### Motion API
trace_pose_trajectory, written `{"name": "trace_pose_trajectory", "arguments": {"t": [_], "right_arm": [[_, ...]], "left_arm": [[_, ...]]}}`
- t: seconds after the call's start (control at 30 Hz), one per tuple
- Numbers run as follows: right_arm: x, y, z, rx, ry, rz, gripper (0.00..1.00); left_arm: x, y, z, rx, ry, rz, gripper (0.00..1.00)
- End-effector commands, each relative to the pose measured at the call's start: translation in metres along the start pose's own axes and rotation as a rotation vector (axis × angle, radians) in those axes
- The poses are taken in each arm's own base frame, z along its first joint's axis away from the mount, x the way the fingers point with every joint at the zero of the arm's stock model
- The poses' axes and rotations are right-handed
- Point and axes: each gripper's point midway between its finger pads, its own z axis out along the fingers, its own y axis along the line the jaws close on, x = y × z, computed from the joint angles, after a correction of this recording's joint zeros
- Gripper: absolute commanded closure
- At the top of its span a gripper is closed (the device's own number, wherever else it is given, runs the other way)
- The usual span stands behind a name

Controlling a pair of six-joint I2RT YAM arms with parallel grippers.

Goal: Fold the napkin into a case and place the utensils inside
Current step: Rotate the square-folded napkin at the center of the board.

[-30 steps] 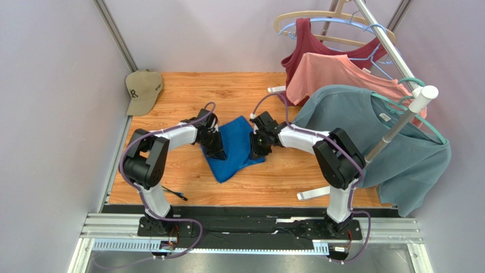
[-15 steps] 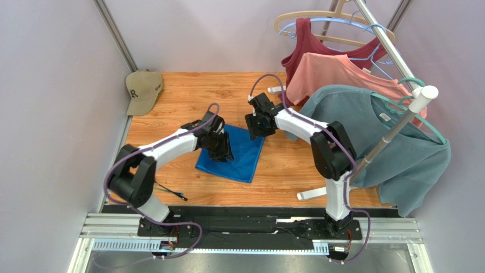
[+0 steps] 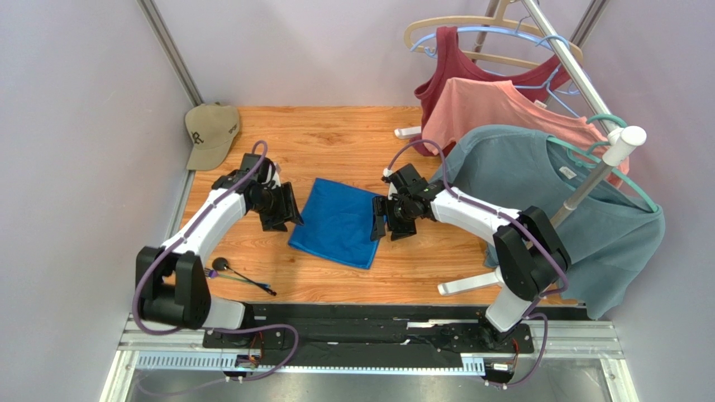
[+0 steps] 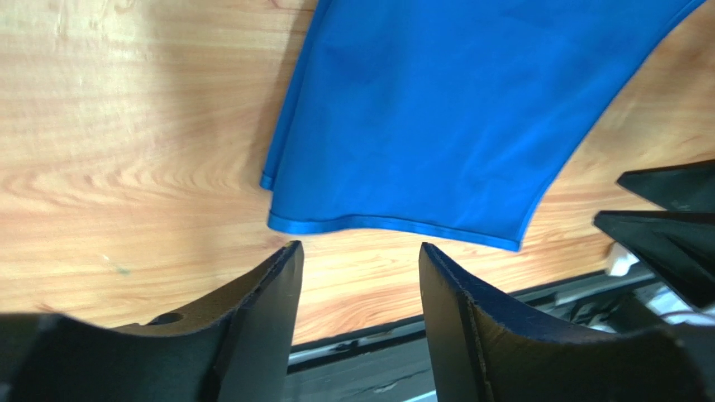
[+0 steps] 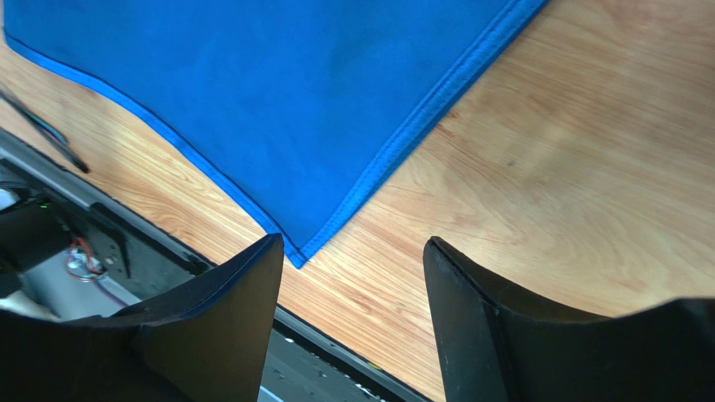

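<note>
Napkin (image 3: pixel 337 222), a royal-blue cloth with a slight sheen, lies flat on the wooden table (image 3: pixel 336 134) at about its middle, between the two arms, its corners turned a little off square to the table's edges. In the left wrist view its near-left corner shows two hemmed edges one over the other, so at least that part is doubled. The left gripper (image 3: pixel 285 208) sits just off the napkin's left edge with its jaws spread wide and nothing between them; from its own camera the left gripper (image 4: pixel 359 251) frames bare wood just short of the blue hem. The right gripper (image 3: pixel 379 224) is at the napkin's right edge, likewise well open and holding nothing; in the right wrist view the right gripper (image 5: pixel 352 243) stands over bare wood beside the cloth's near corner. The utensils (image 3: pixel 247 279), a black spoon and a purple fork with a green-blue handle, lie on the table near its near-left edge, close to the left arm's base and well apart from the napkin. A khaki cap (image 3: pixel 211 132) rests at the far left corner. To the right, a clothes rack carries a teal-grey T-shirt (image 3: pixel 537 193), a salmon shirt (image 3: pixel 495 109) and a maroon tank top (image 3: pixel 457 71).
</note>
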Motion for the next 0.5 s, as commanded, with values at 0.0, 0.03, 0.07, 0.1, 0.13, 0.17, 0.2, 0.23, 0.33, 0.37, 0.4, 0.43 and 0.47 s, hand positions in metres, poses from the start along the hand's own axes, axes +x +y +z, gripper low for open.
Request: {"name": "trace_pose_trajectory", "arguments": {"t": [0.0,0.03,0.07,0.1,0.13,0.17,0.2,0.23,0.33,0.37,0.4,0.43,0.47], "right_arm": [[0.0,0.016,0.009,-0.094,-0.011,0.076,0.34],[0.003,0.016,0.011,-0.101,-0.007,0.097,0.34],[0.001,0.018,0.012,-0.112,-0.02,0.124,0.34],[0.007,0.014,0.016,-0.107,-0.013,0.144,0.34],[0.006,0.014,0.017,-0.115,-0.016,0.146,0.34],[0.003,0.015,0.02,-0.119,-0.03,0.144,0.35],[0.002,0.011,0.026,-0.106,-0.027,0.148,0.36],[-0.005,0.011,0.029,-0.096,-0.04,0.139,0.36],[-0.022,-0.004,0.04,-0.001,-0.052,0.083,0.39],[-0.023,-0.01,0.042,0.03,-0.047,0.079,0.4],[-0.027,-0.016,0.044,0.051,-0.052,0.055,0.41],[-0.029,-0.025,0.051,0.084,-0.046,0.051,0.42],[-0.041,-0.03,0.051,0.102,-0.059,0.047,0.44]], "left_arm": [[-0.007,0.004,0.015,0.0,0.114,0.071,0.38],[-0.005,0.007,0.02,-0.012,0.143,0.066,0.39],[-0.001,0.011,0.024,-0.022,0.163,0.06,0.4],[0.0,0.017,0.03,-0.043,0.171,0.049,0.4],[0.004,0.023,0.036,-0.053,0.166,0.043,0.4],[0.004,0.026,0.037,-0.065,0.157,0.039,0.4],[0.005,0.033,0.039,-0.095,0.15,0.034,0.4],[0.008,0.037,0.04,-0.115,0.156,0.025,0.4],[0.011,0.043,0.044,-0.145,0.169,-0.007,0.41],[0.013,0.042,0.047,-0.139,0.178,-0.018,0.42],[0.021,0.042,0.052,-0.123,0.203,-0.034,0.43],[0.021,0.042,0.055,-0.118,0.193,-0.053,0.45],[0.024,0.042,0.058,-0.115,0.196,-0.064,0.49]]}}
